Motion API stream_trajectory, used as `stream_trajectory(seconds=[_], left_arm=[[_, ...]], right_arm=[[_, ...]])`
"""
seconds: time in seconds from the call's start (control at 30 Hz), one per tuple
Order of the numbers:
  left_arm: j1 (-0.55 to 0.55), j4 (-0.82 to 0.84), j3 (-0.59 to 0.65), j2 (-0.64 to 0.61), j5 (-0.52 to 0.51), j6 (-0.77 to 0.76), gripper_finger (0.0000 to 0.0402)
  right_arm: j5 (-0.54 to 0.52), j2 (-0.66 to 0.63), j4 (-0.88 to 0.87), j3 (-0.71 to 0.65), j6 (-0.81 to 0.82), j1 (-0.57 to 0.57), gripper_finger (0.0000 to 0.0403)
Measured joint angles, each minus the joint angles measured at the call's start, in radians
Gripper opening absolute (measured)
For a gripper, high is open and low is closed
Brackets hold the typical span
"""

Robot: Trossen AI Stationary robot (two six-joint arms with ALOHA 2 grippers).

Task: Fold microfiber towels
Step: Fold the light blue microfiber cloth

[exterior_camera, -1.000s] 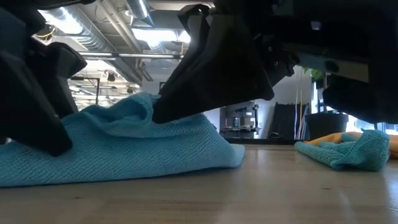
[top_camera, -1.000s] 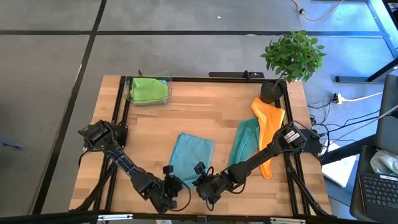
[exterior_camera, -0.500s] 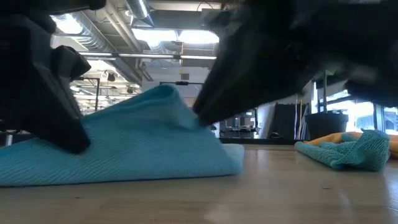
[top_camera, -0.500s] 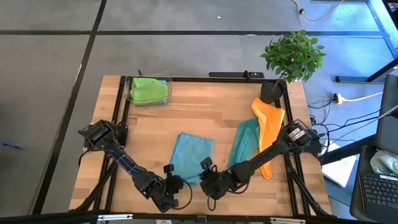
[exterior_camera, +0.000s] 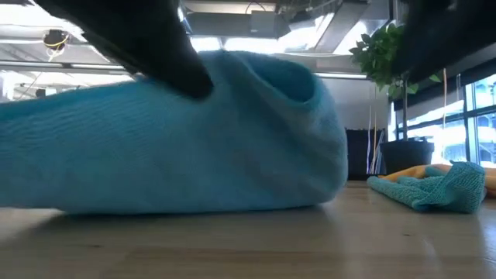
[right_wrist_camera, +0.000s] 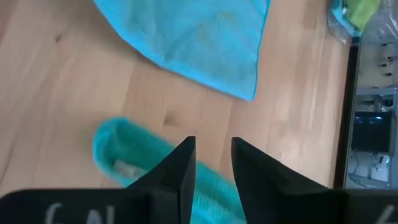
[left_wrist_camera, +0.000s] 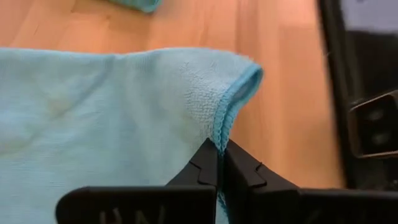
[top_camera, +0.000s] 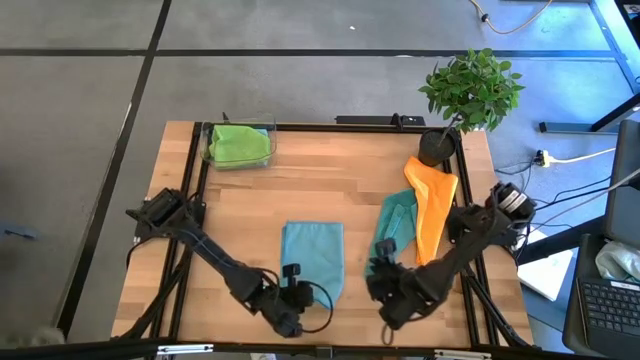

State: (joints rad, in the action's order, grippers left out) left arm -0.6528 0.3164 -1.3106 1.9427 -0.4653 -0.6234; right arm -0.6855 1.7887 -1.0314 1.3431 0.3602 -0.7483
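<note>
Change since a second ago is mostly on the right side: the right gripper (top_camera: 385, 262), which then sat low beside the light blue towel (top_camera: 312, 258) close to the left one, has pulled away toward the teal towel (top_camera: 396, 224) and now hangs over its near end, fingers (right_wrist_camera: 179, 167) parted with nothing between them. The left gripper (top_camera: 296, 293) has shifted along the front edge of the bench (top_camera: 330, 170) and is now pinched together on the hemmed corner of the light blue towel (left_wrist_camera: 219, 121), where earlier it stood apart. That towel lies flat at the middle front of the bench as a neater, narrower rectangle than before; in the low view its near fold (exterior_camera: 232, 132) now bulks up and fills most of the frame, where half a second ago it was a low peak. The teal towel stays crumpled to the right, touching the orange towel (top_camera: 432, 205) beside the potted plant (top_camera: 470, 90). The lime green towel (top_camera: 240, 144) rests in a clear container (top_camera: 240, 128) at the far left corner, unmoved. No brand, label or writing can be read anywhere.
</note>
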Motion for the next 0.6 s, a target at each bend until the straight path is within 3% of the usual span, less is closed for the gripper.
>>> stream_trajectory(seconds=[0.27, 0.43, 0.6], left_arm=[[0.174, 0.068, 0.000, 0.000, 0.141, 0.165, 0.0000], [0.255, 0.096, 0.000, -0.001, 0.148, 0.287, 0.0000], [0.318, 0.186, 0.001, -0.002, 0.134, 0.304, 0.0000]], right_arm=[[-0.003, -0.015, -0.009, -0.056, 0.055, -0.064, 0.0103], [-0.007, -0.015, -0.009, -0.108, 0.068, -0.062, 0.0103], [-0.016, -0.015, -0.010, -0.159, 0.114, -0.058, 0.0103]])
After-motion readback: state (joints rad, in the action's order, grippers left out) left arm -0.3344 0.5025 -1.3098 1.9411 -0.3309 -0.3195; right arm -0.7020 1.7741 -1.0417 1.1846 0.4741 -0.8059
